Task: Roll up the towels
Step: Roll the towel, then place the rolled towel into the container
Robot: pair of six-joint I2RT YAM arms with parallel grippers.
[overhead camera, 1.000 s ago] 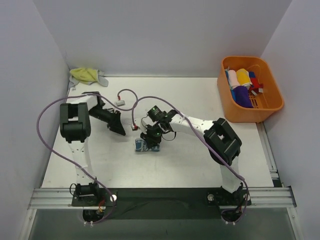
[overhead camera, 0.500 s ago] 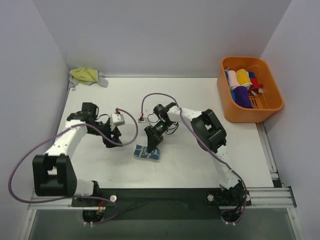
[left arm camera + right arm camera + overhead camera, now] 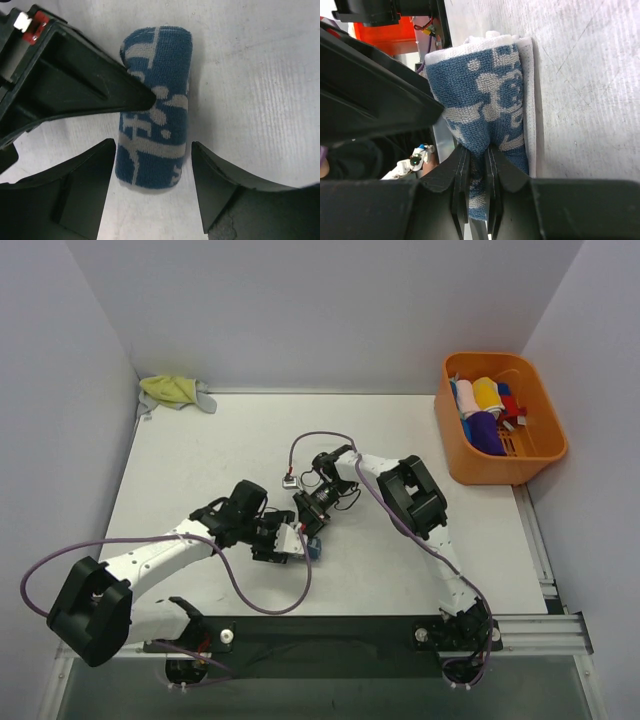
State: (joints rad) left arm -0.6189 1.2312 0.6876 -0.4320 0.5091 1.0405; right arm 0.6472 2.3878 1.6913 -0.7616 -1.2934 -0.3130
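A blue-and-white patterned towel (image 3: 155,107) lies rolled into a short cylinder on the white table, near the middle (image 3: 314,549). My left gripper (image 3: 153,149) is open, its two fingers standing either side of the roll's near end without touching it. My right gripper (image 3: 476,148) is shut on a fold of this towel (image 3: 487,100), and one of its fingers (image 3: 85,80) lies against the roll's side. In the top view the left gripper (image 3: 289,544) and right gripper (image 3: 306,524) meet at the roll. A pale yellow-green towel (image 3: 172,390) lies crumpled in the far left corner.
An orange basket (image 3: 495,472) with several rolled cloths stands at the far right. Purple cables loop from both arms over the table. White walls close in the table on three sides.
My left arm has swung from the table's left side to the middle, and its jaws have opened around the roll. The right gripper has kept its grip, shifting slightly.
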